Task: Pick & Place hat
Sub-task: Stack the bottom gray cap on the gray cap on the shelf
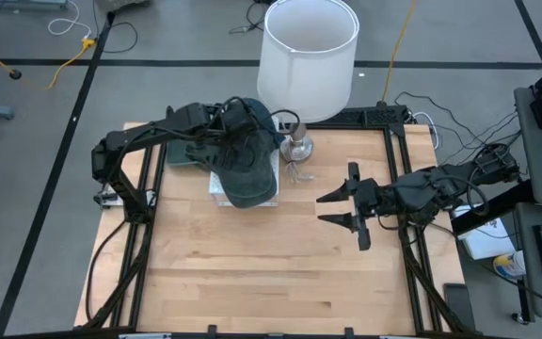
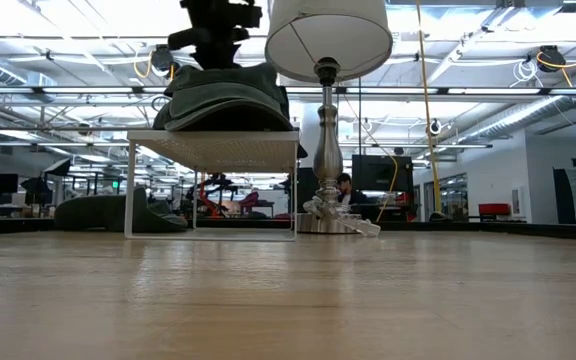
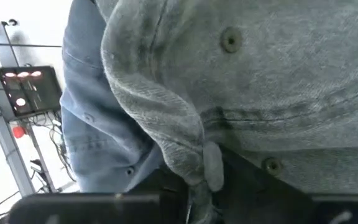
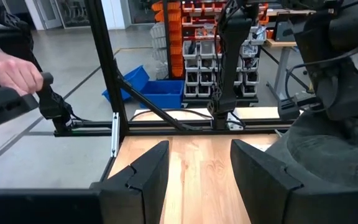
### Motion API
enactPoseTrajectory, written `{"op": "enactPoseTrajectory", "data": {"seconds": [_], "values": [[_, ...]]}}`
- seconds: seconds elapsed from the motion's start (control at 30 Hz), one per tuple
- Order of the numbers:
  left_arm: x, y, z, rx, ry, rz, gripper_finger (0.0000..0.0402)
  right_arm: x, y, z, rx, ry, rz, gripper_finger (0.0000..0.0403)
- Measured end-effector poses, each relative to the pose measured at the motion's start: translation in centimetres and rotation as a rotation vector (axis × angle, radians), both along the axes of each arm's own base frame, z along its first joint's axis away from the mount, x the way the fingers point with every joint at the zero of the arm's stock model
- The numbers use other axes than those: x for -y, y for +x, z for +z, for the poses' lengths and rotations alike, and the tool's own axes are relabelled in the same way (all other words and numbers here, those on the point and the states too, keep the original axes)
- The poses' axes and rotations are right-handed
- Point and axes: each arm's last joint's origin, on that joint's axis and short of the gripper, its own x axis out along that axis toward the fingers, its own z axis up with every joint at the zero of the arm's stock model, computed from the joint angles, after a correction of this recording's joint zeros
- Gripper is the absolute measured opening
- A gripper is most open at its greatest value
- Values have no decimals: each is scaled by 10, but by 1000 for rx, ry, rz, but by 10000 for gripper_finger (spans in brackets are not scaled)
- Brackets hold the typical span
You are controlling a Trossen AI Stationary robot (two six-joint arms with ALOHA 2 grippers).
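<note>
High view shows the hat (image 1: 246,155) lying on a small white wire shelf (image 1: 216,185) near the table's (image 1: 280,273) far edge, just beside a lamp (image 1: 307,58). The left gripper (image 1: 236,121) sits on the hat's crown; the left wrist view shows grey fabric bunched against its fingers, but I cannot tell whether they grip it. The right gripper (image 1: 339,208) hovers well apart, fingers spread and empty.
</note>
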Motion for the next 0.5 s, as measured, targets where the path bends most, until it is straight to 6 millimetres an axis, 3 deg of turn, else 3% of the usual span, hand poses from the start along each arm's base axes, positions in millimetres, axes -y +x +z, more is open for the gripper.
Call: {"op": "enactPoseTrajectory", "data": {"seconds": [0.27, 0.5], "values": [[2, -4, 5, 44, -26, 56, 160, 0, 0, 0, 4, 2, -2, 164], [12, -16, 23, 135, -74, 19, 249, 1, 0, 0, 5, 10, -23, 164]]}}
